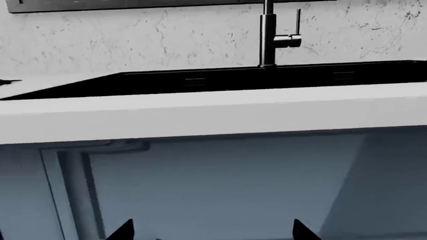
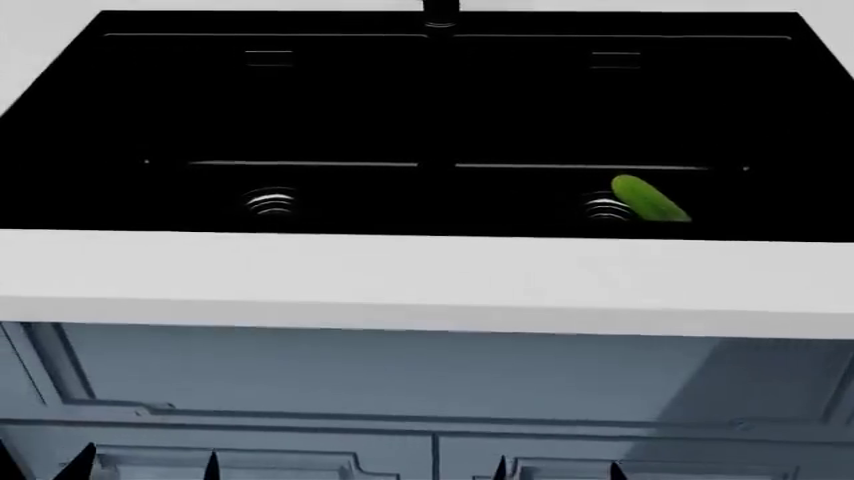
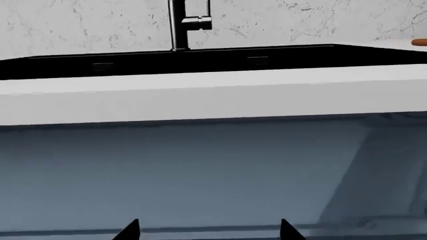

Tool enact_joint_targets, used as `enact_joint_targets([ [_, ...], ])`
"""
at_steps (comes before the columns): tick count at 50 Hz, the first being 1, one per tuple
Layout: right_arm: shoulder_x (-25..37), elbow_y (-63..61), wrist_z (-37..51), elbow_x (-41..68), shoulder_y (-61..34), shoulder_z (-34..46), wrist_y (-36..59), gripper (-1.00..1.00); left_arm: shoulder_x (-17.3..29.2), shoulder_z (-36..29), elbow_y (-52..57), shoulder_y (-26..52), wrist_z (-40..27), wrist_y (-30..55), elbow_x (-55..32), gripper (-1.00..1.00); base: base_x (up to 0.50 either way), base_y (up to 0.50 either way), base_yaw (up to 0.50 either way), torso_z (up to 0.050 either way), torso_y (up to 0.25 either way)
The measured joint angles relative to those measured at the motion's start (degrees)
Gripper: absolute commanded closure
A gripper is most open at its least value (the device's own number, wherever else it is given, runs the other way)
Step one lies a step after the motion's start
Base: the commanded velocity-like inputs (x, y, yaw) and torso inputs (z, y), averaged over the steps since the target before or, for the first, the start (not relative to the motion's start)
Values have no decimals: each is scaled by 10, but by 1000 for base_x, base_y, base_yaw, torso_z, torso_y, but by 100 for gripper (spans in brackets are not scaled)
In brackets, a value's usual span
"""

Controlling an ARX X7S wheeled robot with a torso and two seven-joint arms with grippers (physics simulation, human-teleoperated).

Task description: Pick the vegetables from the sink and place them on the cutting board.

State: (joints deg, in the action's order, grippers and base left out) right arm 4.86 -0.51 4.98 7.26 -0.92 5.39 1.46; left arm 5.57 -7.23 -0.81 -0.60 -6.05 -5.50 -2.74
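Beside the right drain (image 2: pixel 607 207) lay the cucumber (image 2: pixel 650 198), likely firm, slippery, best gripped mid-length; both grippers' jaws stood open, empty.

The head view looks steeply down into the sink (image 2: pixel 400 100) from close above. Both wrist views face the cabinet front (image 1: pixel 220 185) from just above counter height, sharing the faucet (image 1: pixel 269 35).

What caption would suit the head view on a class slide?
Cucumber lying by the right drain of the black double sink, both open grippers low before the cabinet.
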Motion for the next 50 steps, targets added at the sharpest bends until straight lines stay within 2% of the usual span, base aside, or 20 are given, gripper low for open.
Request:
enact_joint_targets([
  [7, 36, -125, 10, 17, -42, -8, 143, -100, 14, 6, 53, 29, -9, 50, -5, -100, 0, 0, 0, 50, 0],
  [15, 83, -236, 16, 45, -181, -27, 341, -100, 32, 12, 110, 116, -16, 145, -3, -100, 0, 0, 0, 50, 0],
  [21, 106, -248, 8, 70, -308, -42, 463, -100, 51, 15, 107, 218, -17, 214, 6, -100, 0, 0, 0, 50, 0],
  [25, 119, -198, -1, 69, -391, -29, 499, -100, 59, 15, 49, 303, -15, 243, 11, -100, 0, 0, 0, 50, 0],
  [32, 119, -10, -19, 48, -522, 7, 464, -100, 57, 8, -157, 454, -12, 214, 20, -100, 47, 0, 0, 50, 0],
  [41, 111, 271, -69, 29, -651, 37, 330, -100, 45, -14, -479, 621, -19, 90, 39, -100, 500, 0, 0, 50, 0],
  [46, 100, 461, -113, 13, -713, 42, 214, -100, 35, -33, -582, 672, -30, 71, 47, -100, 500, 0, 0, 50, 0],
  [50, 93, 558, -144, -4, -751, 35, 172, -100, 26, -44, -635, 712, -38, 95, 44, -100, 500, 0, 0, 50, 0],
])
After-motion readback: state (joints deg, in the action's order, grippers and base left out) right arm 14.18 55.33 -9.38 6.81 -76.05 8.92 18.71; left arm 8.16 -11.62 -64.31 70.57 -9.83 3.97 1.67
